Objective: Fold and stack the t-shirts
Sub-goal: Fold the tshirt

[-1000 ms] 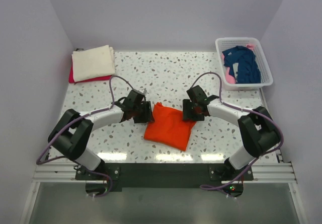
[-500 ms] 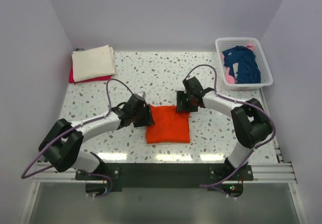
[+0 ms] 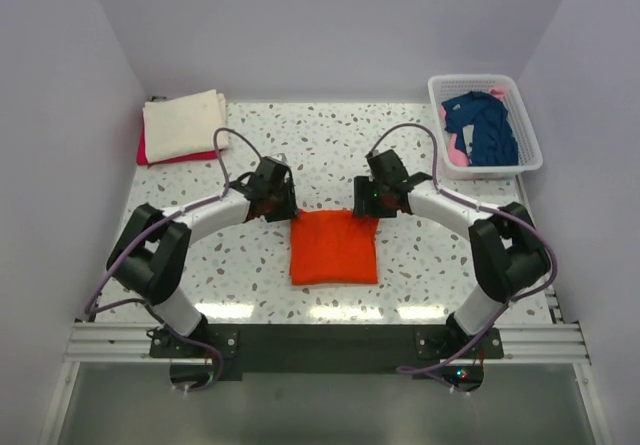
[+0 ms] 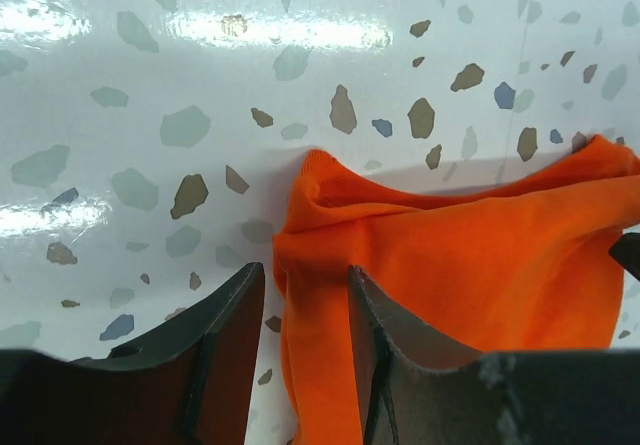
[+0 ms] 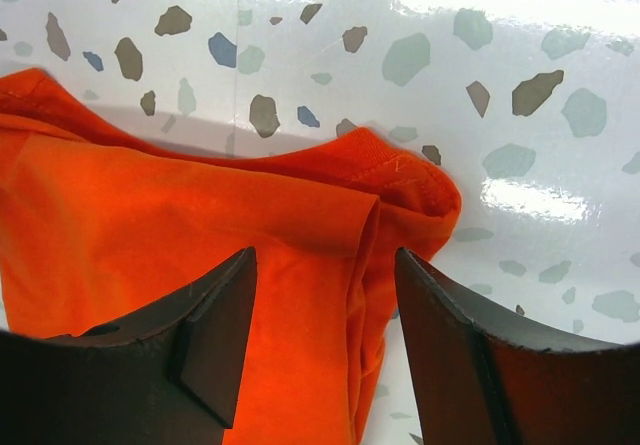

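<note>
Here the counter [image 3: 330, 145] bears the folded orange t-shirt [image 3: 333, 250] near-centre, reaching from both hands toward the bases. The right hand [image 5: 325, 255] gapes astride its far right corner, holding nothing. The left hand [image 4: 300, 275] narrowly straddles the far left corner; whether it grips, I cannot tell.

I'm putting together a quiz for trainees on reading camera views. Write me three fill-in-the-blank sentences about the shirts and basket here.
The folded shirt at the middle of the table is ____.
The cream shirt lies on top of a ____ one.
The navy shirt lies in the white basket at the table's far ____ corner.
Missing words: orange; red; right.
</note>
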